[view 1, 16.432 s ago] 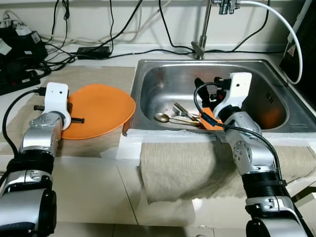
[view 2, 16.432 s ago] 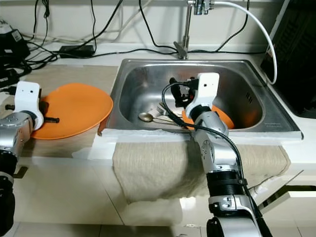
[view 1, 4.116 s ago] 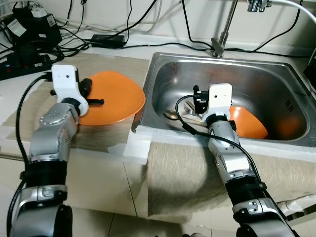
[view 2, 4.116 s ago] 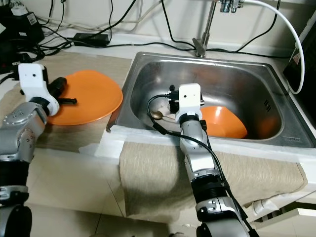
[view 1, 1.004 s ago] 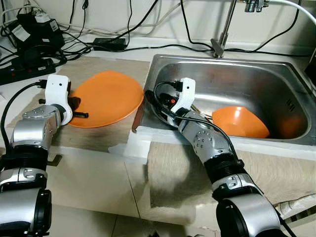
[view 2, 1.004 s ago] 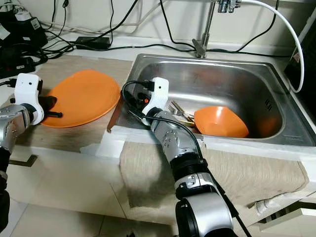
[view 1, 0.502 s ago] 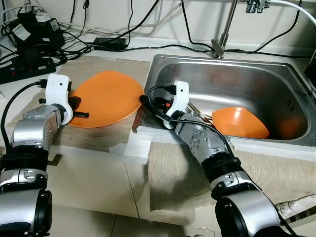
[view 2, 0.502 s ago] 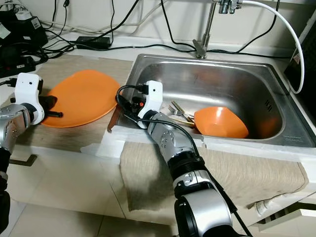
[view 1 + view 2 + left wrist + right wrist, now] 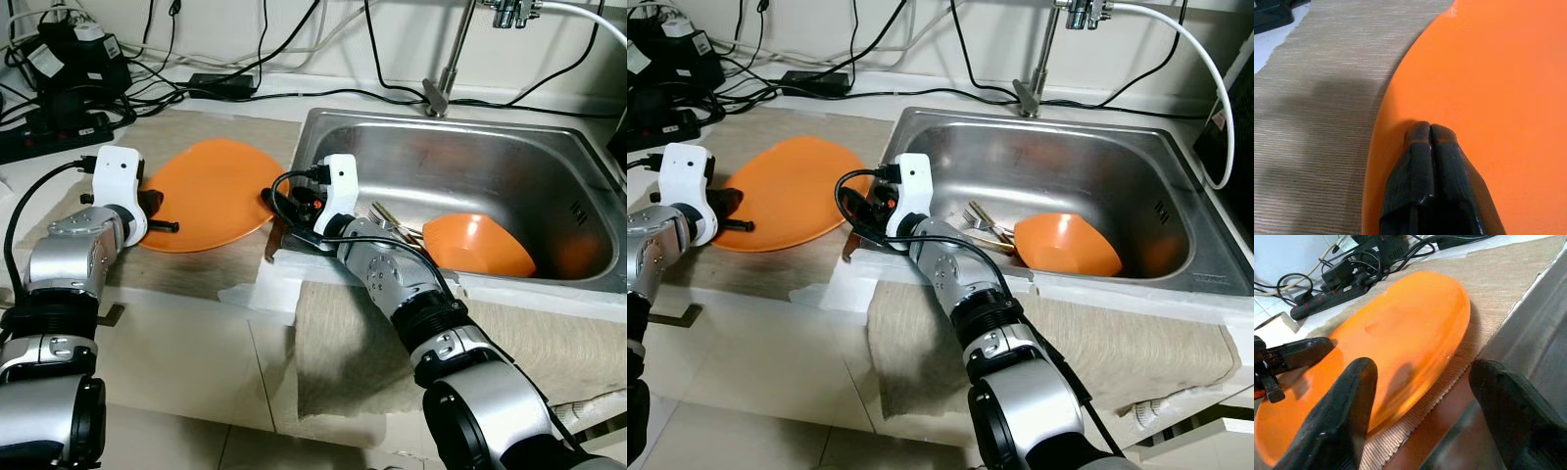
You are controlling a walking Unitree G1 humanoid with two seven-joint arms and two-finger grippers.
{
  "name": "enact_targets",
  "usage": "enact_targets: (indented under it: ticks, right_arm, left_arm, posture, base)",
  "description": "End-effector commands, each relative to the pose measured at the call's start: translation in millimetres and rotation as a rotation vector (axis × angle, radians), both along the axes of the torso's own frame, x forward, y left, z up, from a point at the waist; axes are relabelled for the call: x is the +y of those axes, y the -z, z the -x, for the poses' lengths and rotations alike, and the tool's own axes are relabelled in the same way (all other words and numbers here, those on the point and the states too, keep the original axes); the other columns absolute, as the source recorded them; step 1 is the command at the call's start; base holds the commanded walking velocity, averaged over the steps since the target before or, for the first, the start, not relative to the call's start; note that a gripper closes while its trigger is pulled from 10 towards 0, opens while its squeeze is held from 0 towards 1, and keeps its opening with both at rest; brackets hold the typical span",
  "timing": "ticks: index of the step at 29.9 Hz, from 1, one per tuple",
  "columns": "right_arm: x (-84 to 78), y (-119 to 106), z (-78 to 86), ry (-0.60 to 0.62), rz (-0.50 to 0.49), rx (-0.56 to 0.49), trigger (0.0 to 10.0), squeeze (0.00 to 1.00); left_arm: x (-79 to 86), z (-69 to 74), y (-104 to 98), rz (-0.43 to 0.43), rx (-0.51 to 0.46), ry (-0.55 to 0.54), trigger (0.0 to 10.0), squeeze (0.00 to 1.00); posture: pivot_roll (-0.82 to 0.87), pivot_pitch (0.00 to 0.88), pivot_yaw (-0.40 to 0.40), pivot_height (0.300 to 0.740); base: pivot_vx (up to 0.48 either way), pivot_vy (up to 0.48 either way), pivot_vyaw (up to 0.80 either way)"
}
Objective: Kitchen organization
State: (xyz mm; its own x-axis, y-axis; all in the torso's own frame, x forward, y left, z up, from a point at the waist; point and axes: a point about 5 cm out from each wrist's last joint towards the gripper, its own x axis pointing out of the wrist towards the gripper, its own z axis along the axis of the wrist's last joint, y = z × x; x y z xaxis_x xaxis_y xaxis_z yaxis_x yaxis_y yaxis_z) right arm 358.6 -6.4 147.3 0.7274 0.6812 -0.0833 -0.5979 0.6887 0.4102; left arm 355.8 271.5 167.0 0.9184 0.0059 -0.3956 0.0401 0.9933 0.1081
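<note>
Beside sink (image 9: 549, 162): left gripper (image 9: 1431, 128) resting shut on plate (image 9: 211, 191), right gripper (image 9: 1420, 382) wide; could push plate off its rim.

The right gripper (image 9: 1420, 401) is swinging leftward out of the sink (image 9: 509, 157): sixteen seconds ago it was hanging over the cutlery (image 9: 392, 223) and the bowl (image 9: 480, 245) in the basin, a second ago it was at the sink's left wall, and now it is crossing the rim with its fingers (image 9: 1347, 406) spread wide and pointing at the near edge of the plate (image 9: 211, 191) on the desk (image 9: 176, 274). The bowl, earlier half hidden behind that arm, is now lying in plain sight. The left gripper (image 9: 1431, 128), already low four seconds ago, is still resting low at the plate's left rim.
</note>
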Motion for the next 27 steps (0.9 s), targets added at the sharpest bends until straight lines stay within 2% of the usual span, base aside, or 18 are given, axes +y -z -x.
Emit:
enact_targets:
  ticks: [1, 20, 27]
  right_arm:
    - [61.4, -27.6, 17.7, -0.139, -0.095, -0.038, 0.0, 0.00]
    - [59.7, -26.6, 17.2, -0.122, -0.113, -0.057, 0.0, 0.00]
    - [53.8, -29.9, 13.1, -0.079, -0.117, -0.081, 0.0, 0.00]
  left_arm:
    - [0.6, 9.8, 28.1, 0.029, 0.122, -0.013, 10.0, 0.00]
    - [-1.7, 9.2, 25.8, 0.026, 0.114, 0.003, 10.0, 0.00]
    - [-3.7, 8.0, 23.3, 0.025, 0.097, 0.015, 10.0, 0.00]
  posture:
    - [0.10, 0.000, -0.021, 0.740]
    - [0.10, 0.000, -0.016, 0.740]
    - [0.09, 0.000, -0.015, 0.740]
  base:
    - [0.000, 0.000, 0.00]
    - [0.000, 0.000, 0.00]
    - [0.000, 0.000, 0.00]
